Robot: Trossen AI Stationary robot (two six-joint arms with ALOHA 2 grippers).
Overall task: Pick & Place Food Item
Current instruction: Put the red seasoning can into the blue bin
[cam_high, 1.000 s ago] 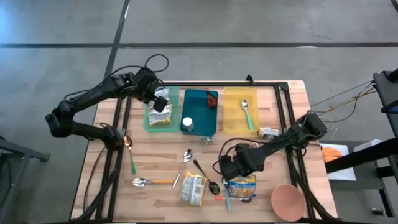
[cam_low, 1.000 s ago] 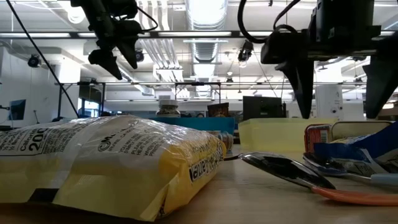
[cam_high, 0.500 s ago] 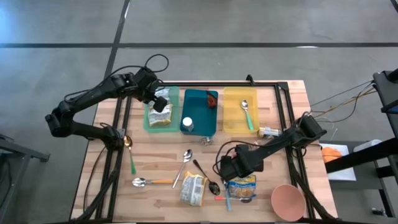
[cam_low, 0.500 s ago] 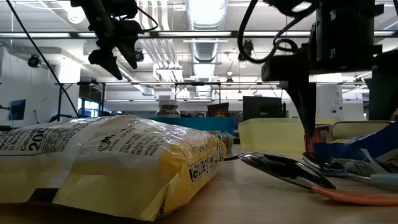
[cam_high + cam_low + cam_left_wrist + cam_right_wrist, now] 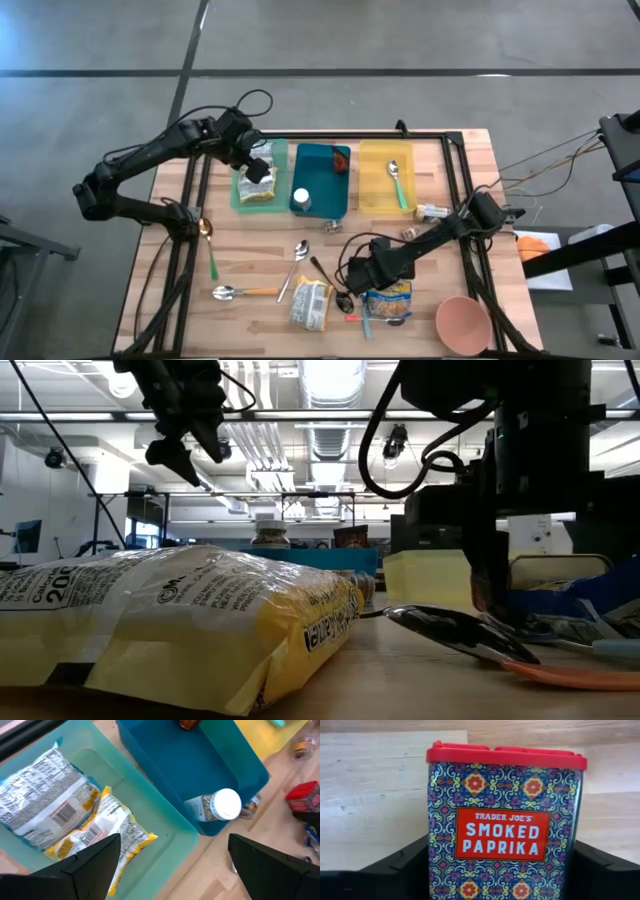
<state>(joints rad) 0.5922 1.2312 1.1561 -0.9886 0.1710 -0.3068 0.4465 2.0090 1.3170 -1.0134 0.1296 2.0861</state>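
Red-lidded paprika tin [image 5: 504, 820], base hidden by right end effector [image 5: 500, 870]

Paprika tin [image 5: 504, 820]: lay flat on its back on the bench [image 5: 370, 795], red lid toward the bins, blue patterned sides, red label reading "Smoked Paprika". Sat between the two dark fingers [image 5: 385, 870] of the right hand [image 5: 352, 281], one at each side, near the front of the bench beside a blue-and-yellow packet [image 5: 390, 300].

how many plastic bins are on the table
3, in a row: light green bin at left, blue bin in the middle, yellow bin at right. None look hidden.
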